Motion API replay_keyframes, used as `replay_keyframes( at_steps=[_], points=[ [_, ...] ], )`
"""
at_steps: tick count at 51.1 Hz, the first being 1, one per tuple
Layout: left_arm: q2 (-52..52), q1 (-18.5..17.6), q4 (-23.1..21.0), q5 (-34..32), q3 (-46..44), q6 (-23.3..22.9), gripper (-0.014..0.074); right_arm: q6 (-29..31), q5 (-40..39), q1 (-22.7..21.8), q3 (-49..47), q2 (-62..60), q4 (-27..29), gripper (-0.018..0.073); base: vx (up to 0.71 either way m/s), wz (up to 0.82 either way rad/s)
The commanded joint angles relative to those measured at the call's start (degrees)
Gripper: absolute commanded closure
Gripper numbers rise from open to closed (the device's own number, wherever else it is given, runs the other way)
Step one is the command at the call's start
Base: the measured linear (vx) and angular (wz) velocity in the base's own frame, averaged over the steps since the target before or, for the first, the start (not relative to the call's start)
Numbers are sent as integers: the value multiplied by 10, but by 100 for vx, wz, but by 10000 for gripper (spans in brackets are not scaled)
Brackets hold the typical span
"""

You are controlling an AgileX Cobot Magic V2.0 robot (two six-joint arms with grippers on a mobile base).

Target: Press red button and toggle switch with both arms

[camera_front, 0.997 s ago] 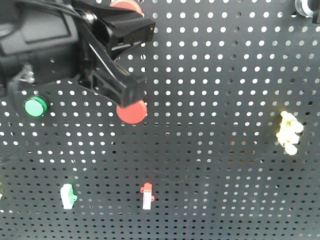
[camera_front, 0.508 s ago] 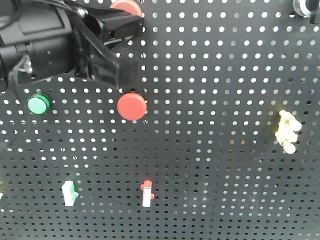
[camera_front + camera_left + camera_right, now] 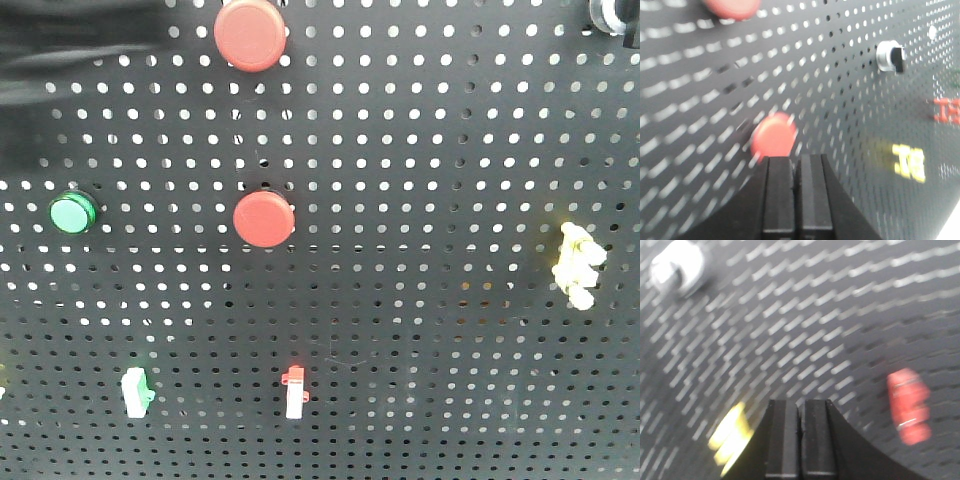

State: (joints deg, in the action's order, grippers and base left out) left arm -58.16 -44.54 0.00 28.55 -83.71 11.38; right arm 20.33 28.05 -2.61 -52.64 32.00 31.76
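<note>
Now, red button (image 3: 264, 219) facing outward, toggle switch (image 3: 293, 392) upright (long axis vertical), left gripper (image 3: 795, 167) closed, right gripper (image 3: 801, 410) closed.

We face the black pegboard (image 3: 450, 150) squarely and close from the front. Our left wrist camera looks obliquely along the left gripper (image 3: 796, 160), sharing the middle red button (image 3: 264, 219). Our right wrist camera, blurred, skims the board past the right gripper (image 3: 801, 403), sharing the yellow fitting (image 3: 578, 265).

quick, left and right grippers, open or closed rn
Left gripper: closed, jaws together, holding nothing.
Right gripper: closed, jaws together, holding nothing.
</note>
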Motion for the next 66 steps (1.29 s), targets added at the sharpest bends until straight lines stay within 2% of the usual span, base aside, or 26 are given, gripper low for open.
replay_keyframes(
  at_steps=[1, 6, 9, 12, 16, 28, 41, 53, 66],
  points=[
    [20, -4, 0, -48, 18, -6, 595, 139, -4, -4, -35, 25, 136, 562, 0, 0],
    [27, -4, 0, -79, 54, -33, 595, 262, 25, -4, -66, 61, 287, 562, 0, 0],
    [27, -4, 0, -92, 66, -46, 595, 309, 47, -4, -87, 90, 366, 562, 0, 0],
    [27, -4, 0, -98, 74, -53, 595, 345, 68, -4, -112, 118, 411, 562, 0, 0],
    [26, -4, 0, -101, 75, -61, 595, 361, 90, -4, -148, 157, 440, 562, 0, 0],
    [26, -4, 0, -106, 75, -63, 595, 358, 124, -4, -245, 249, 466, 562, 0, 0],
    [26, -4, 0, -106, 75, -63, 595, 354, 108, -4, -265, 289, 462, 562, 0, 0],
    [26, -4, 0, -107, 75, -63, 595, 358, 47, -4, -265, 287, 413, 562, 0, 0],
    [26, -4, 5, -107, 75, -63, 595, 331, 10, -4, -265, 287, 341, 562, 0, 0]
  ],
)
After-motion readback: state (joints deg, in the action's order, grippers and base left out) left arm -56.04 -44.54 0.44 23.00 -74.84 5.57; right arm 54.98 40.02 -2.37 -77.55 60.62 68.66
